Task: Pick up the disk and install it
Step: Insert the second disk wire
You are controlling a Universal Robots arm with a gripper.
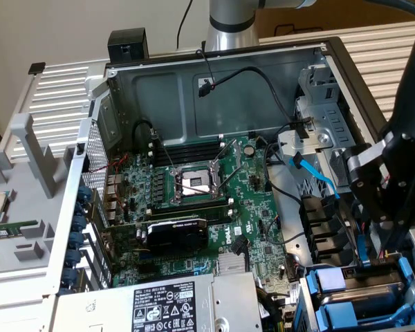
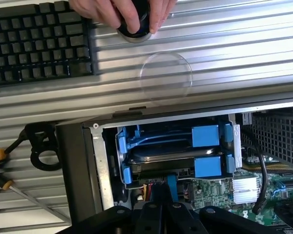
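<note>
1. Gripper (image 2: 158,207): black, jaws fully closed with nothing between them. In the wrist view it sits just above the drive bay's near edge, by the cables and connectors. In the exterior view the black arm end (image 1: 394,180) hangs at about 3 o'clock, over the case's drive corner.
2. PC case (image 1: 228,83): open, side panel off, lying flat on a ribbed metal surface (image 2: 224,48).
3. Motherboard (image 1: 194,207): green, mid-case. Bare CPU socket (image 1: 194,183) at its centre, black graphics card (image 1: 176,234) just toward 6 o'clock of the socket.
4. Power supply (image 1: 159,304): silver box with black-and-white warning label, at 6 o'clock in the exterior view.
5. Drive bay (image 1: 360,297): at 4–5 o'clock in the exterior view, blue plastic frames stacked in it.
6. Disk (image 2: 173,158): silver metal body in a blue frame (image 2: 205,136), seated in the bay, directly in front of the gripper. Label can't be read from here.
7. Blue SATA cable (image 1: 315,176): runs from the metal cage at 2–3 o'clock down toward the bay.
8. Keyboard (image 2: 39,41): black, on the ribbed surface outside the case.
9. Person's hand (image 2: 119,12): beside the keyboard, fingers on a round black-and-silver object (image 2: 134,29).
</note>
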